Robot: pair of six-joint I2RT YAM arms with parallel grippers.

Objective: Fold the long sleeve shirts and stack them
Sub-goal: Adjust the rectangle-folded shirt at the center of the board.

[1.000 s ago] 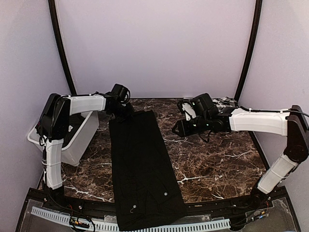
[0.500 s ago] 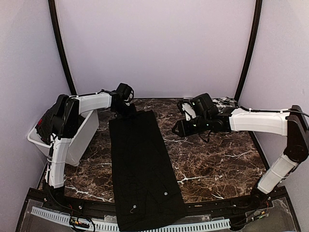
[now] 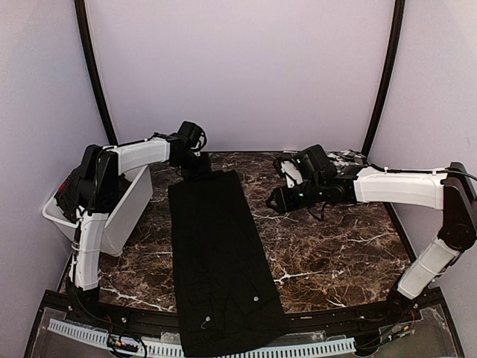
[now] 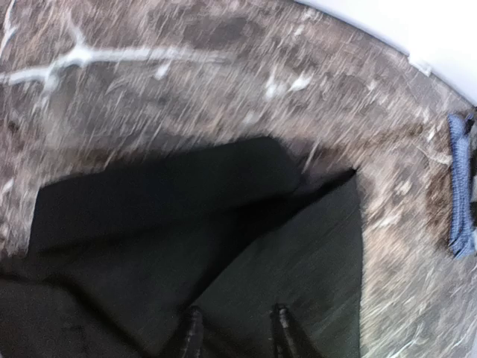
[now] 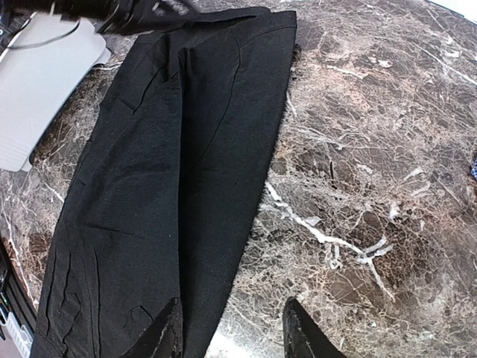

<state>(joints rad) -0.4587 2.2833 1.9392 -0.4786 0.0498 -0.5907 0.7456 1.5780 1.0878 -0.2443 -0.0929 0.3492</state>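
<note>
Trousers [image 3: 223, 261]: plain black, no pattern. Tabletop [image 3: 335, 246]: dark brown marble, white veining. Bin [image 3: 127, 212]: white. Left arm [image 3: 138, 156], right arm [image 3: 402, 186]: white shells, black joints. Cloth [image 4: 462, 186] at the tabletop edge: blue, finely woven look. Walls [image 3: 238, 74]: pale lilac.

The top view looks down from high behind the arm bases over the whole table [image 3: 335, 246]. The left wrist view sits close above the far end of the black trousers [image 4: 149, 194] and is blurred, with the left claw [image 4: 237, 312] at its bottom edge. The right wrist view looks from farther off along those same trousers' length, with the right claw [image 5: 232, 306] at bottom centre.
</note>
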